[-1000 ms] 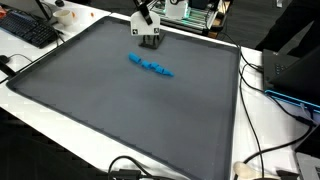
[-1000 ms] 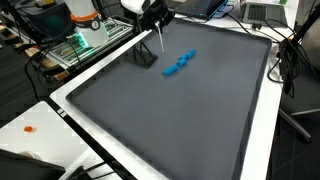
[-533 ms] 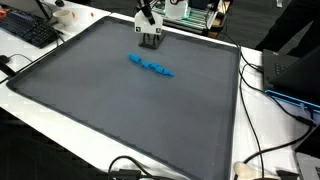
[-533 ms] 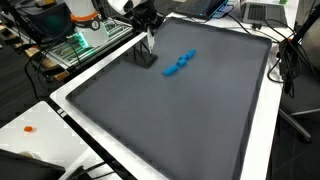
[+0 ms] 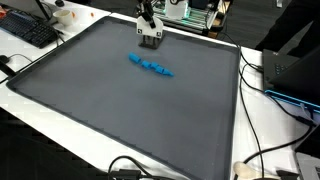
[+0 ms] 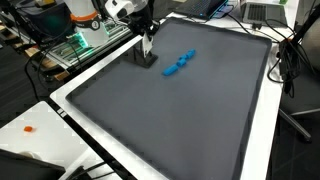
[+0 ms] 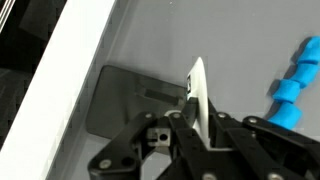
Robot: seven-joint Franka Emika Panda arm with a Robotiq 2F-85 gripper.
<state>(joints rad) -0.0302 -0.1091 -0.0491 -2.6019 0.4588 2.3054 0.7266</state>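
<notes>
My gripper (image 5: 148, 28) is shut on a thin white rectangular card (image 5: 150, 39), which hangs upright just above the grey mat (image 5: 120, 110) near its far edge. In an exterior view the card (image 6: 148, 48) shows edge-on below the gripper (image 6: 147, 33), with a black object beside it. The wrist view shows the card (image 7: 198, 95) pinched between the fingers (image 7: 198, 125). A blue chain of small linked blocks (image 5: 150, 66) lies flat on the mat a short way from the card. It also shows in the exterior view (image 6: 179, 64) and the wrist view (image 7: 295, 90).
The mat has a dark raised border (image 6: 70, 105). A keyboard (image 5: 30, 30) lies beyond one corner, and a laptop (image 5: 295, 80) with cables lies beside the mat. Electronics (image 5: 195, 14) stand behind the gripper. A small orange item (image 6: 30, 128) lies on the white table.
The gripper with the card has shifted slightly toward the mat's edge, away from the blue chain. The blue chain has not moved.
</notes>
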